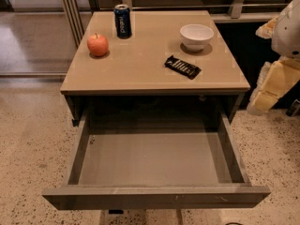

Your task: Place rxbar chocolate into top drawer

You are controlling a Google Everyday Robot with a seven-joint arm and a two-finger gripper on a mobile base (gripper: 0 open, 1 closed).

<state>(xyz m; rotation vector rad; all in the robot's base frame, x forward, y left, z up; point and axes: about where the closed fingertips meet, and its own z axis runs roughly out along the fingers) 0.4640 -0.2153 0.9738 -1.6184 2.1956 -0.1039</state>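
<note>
The white bowl stands toward the back right of the bench top, and the rest is placed from it. The rxbar chocolate lies flat on the bench just in front of the bowl and slightly to its left, near it but not touching. Its black wrapper is turned so that its long side runs diagonally, and white lettering shows on top. Well to the left of the bowl, near the bench's left edge, sits a red apple. A dark blue soda can stands upright to the left of the bowl and a little farther back, apart from the apple. Below and in front of the bowl, under the bench top, the top drawer is pulled out wide, its flat grey bottom and low sides in view and its plain front panel nearest the camera. The bar is on the bench top, outside the drawer. To the right of the bowl, off the side of the bench and higher than its top, the robot's hand shows at the picture's edge as white and pale yellow shapes, well apart from the bar. It is open and has hold of nothing. A speckled floor spreads beneath the drawer
</note>
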